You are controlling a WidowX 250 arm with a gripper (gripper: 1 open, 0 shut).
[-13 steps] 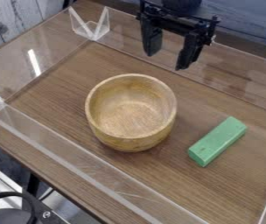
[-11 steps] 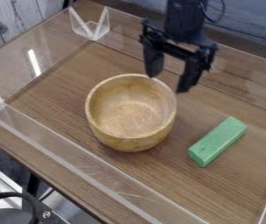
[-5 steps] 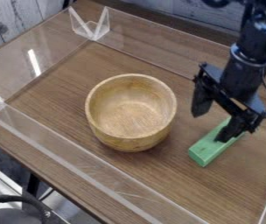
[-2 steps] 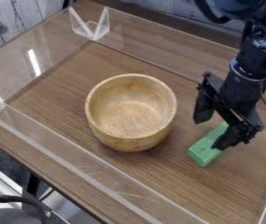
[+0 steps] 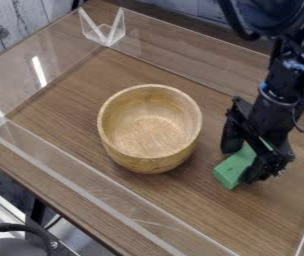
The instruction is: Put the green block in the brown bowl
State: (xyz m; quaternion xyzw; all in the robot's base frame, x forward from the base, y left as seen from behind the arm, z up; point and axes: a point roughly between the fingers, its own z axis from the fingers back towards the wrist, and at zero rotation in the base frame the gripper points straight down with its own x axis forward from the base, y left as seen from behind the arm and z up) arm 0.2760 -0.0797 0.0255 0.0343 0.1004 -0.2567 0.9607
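We see a wooden table edged by clear plastic walls, with the brown bowl sitting upright near the middle, its hollow showing only wood grain. To the right of the bowl, and apart from it, the green block lies flat on the table, angled so that its near end points toward the lower left; only that near end shows, since the rest is covered by the gripper. The black gripper points almost straight down over the block, hanging from a dark arm that comes in from the upper right. Its jaws stand spread wide, one finger on the left side of the block and the other on the right, so that the block lies between them. We cannot tell whether either finger touches the block, and nothing is clamped: the hand is released, and the block rests on the table, outside the bowl. At the far left corner, a small clear plastic bracket stands against the wall, well apart from everything else.
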